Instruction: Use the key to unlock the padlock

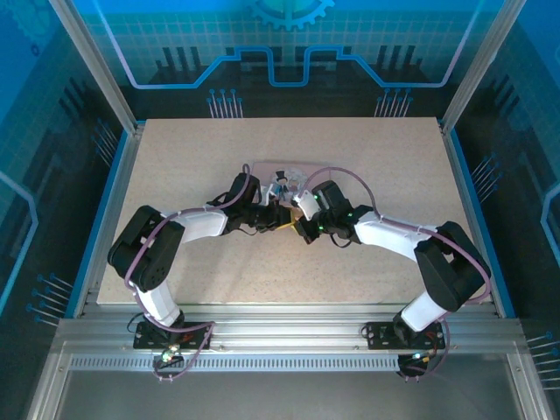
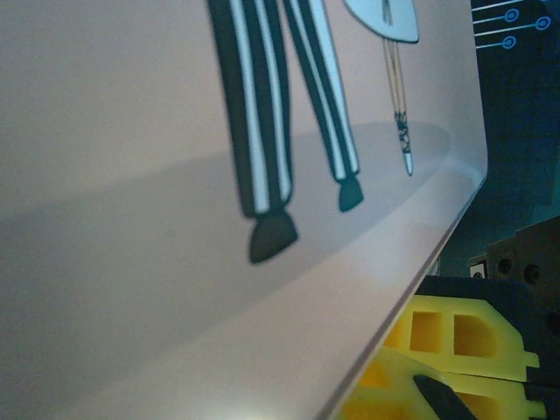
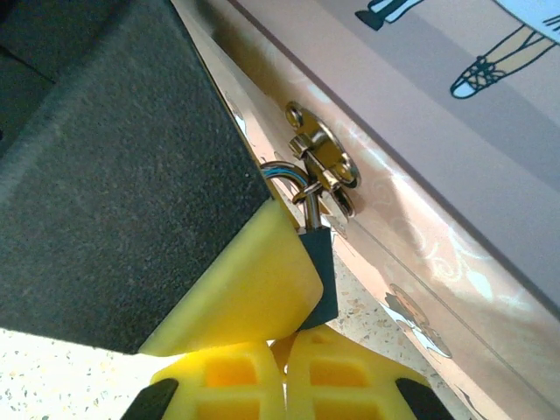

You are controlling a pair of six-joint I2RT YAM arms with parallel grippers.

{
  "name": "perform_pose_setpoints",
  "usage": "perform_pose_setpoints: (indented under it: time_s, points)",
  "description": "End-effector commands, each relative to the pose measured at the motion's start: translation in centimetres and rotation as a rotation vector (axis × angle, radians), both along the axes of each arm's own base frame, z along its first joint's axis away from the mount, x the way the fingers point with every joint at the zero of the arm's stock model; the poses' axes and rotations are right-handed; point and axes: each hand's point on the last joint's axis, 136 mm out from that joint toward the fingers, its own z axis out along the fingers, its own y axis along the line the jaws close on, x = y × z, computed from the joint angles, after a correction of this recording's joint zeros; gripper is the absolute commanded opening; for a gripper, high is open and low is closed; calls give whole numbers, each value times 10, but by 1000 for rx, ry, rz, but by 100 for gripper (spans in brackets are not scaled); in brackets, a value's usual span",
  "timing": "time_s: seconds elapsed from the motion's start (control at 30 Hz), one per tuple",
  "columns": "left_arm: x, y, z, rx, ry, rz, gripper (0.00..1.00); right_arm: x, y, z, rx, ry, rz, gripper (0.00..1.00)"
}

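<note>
Tightly, left jaws pinching smooth blue-grey padlock (image 3: 320, 262); right jaws, latticed yellow, pressed together.

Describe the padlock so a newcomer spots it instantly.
On the speckled beige table lies a pink rectangular tin. A brassy metal hasp sits on its side wall. Hooked through it is the tiny dark blue-grey padlock, far darker than the yellow foam pad beside it.
</note>
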Motion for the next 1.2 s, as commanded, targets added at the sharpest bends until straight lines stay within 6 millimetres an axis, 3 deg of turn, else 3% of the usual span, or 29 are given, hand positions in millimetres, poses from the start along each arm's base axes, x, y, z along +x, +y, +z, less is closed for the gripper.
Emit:
perform_pose_setpoints:
  time_s: [0.0, 0.03, 0.1, 0.37, 0.47, 0.6, 0.67, 0.8, 0.93, 1.17]
  points:
    - [-4, -10, 32, -83, -38, -57, 0, 2, 6, 3, 13, 6, -4, 15]
    - [-4, -10, 32, -82, -38, -58, 0, 3, 4, 3, 9, 3, -11, 27]
    - [-5, -10, 32, -84, -36, -59, 0, 2, 2, 2, 5, -2, -19, 36]
    - [-5, -11, 32, -85, -34, -63, 0, 1, 0, 3, 1, -7, -20, 36]
    - [-5, -11, 32, -86, -34, -63, 0, -1, -2, 0, -12, -1, -18, 30]
    - [-5, -11, 32, -87, -34, -62, 0, -3, 0, -2, -13, 10, -4, 9]
    - [-5, -11, 32, -87, -33, -63, 0, -3, 0, -2, -13, 10, -5, 5]
    - [-6, -10, 30, -85, -32, -64, 0, -1, -2, -1, -16, 5, -15, 8]
    - [-7, -10, 28, -82, -27, -63, 0, 2, -4, 5, -10, -16, -31, 36]
    - [-7, -10, 28, -82, -27, -67, 0, -6, -11, -1, -30, -7, -38, 41]
